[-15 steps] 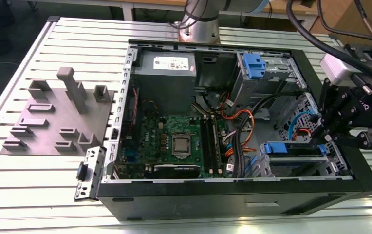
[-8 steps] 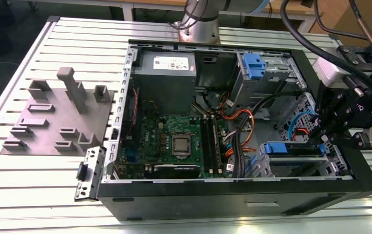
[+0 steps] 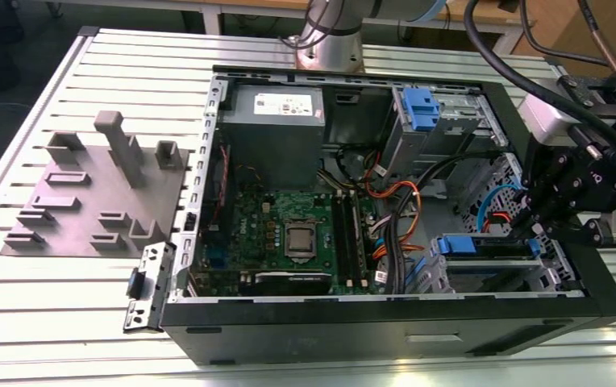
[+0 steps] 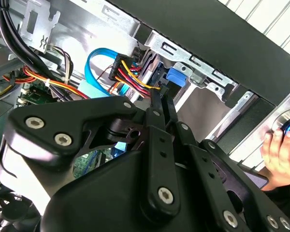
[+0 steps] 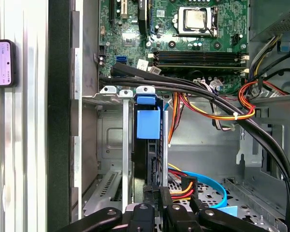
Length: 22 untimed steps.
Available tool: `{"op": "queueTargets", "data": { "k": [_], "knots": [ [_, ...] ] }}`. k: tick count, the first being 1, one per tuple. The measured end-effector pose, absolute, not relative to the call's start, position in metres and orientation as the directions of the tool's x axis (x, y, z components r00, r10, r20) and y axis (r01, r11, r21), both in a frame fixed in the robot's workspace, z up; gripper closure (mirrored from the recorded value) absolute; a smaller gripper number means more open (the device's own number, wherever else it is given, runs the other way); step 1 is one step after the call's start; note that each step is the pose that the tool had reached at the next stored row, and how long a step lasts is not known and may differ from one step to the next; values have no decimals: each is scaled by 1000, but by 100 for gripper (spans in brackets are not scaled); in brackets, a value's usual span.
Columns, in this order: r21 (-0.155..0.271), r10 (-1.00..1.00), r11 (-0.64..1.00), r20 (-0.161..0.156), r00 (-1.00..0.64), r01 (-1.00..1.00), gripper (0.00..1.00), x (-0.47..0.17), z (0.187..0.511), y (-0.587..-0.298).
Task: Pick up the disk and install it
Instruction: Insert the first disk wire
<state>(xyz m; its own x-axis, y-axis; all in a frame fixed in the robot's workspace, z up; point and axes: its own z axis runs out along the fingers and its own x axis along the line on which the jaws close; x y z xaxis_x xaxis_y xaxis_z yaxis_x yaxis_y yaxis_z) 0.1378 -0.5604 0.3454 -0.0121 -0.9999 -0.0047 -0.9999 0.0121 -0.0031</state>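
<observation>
The disk (image 3: 485, 246) sits in the drive bay at the front corner of the open computer case (image 3: 394, 318), on the exterior view's right. Its blue bracket faces up. The first wrist view has the disk (image 5: 148, 123) edge-on between the bay's metal rails, blue bracket at its far end. My gripper (image 3: 530, 234) hangs over the disk's outer end, by the case wall. In both wrist views the fingers lie together, and my gripper (image 5: 158, 191) meets the disk's near end. In the second wrist view my gripper (image 4: 162, 96) reaches up to the blue bracket (image 4: 176, 77).
Orange, red and blue cables (image 5: 217, 116) run beside the bay. A second blue-bracketed drive (image 3: 421, 109) sits at the case's far corner. A grey fixture plate (image 3: 93, 193) lies on the slatted table. A person's hand (image 4: 280, 154) is outside the case; a phone (image 5: 2, 63) lies there.
</observation>
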Motion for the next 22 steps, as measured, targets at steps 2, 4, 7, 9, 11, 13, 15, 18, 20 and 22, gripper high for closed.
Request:
{"op": "queueTargets", "data": {
  "k": [2,4,7,9,11,13,15,18,20,22],
  "knots": [
    [-3,-1000,12,-5,-12,-1000,84,138,345,-560],
    [-3,-1000,12,-5,-12,-1000,84,138,345,-560],
    [-8,-1000,12,-5,-12,-1000,84,137,345,-560],
    [-17,-1000,12,-5,-12,-1000,84,134,345,-560],
    [-28,-1000,11,-6,-11,-1000,84,131,345,-560],
    [-37,-1000,11,-7,-11,-999,84,129,344,-561],
    [-45,-1000,10,-8,-10,-999,84,127,342,-561],
    [-60,-1000,8,-10,-8,-998,84,124,341,-560],
    [-70,-1000,7,-10,-7,-998,84,122,340,-560],
    [-76,-1000,7,-11,-6,-997,84,122,340,-561]
  ]
}}
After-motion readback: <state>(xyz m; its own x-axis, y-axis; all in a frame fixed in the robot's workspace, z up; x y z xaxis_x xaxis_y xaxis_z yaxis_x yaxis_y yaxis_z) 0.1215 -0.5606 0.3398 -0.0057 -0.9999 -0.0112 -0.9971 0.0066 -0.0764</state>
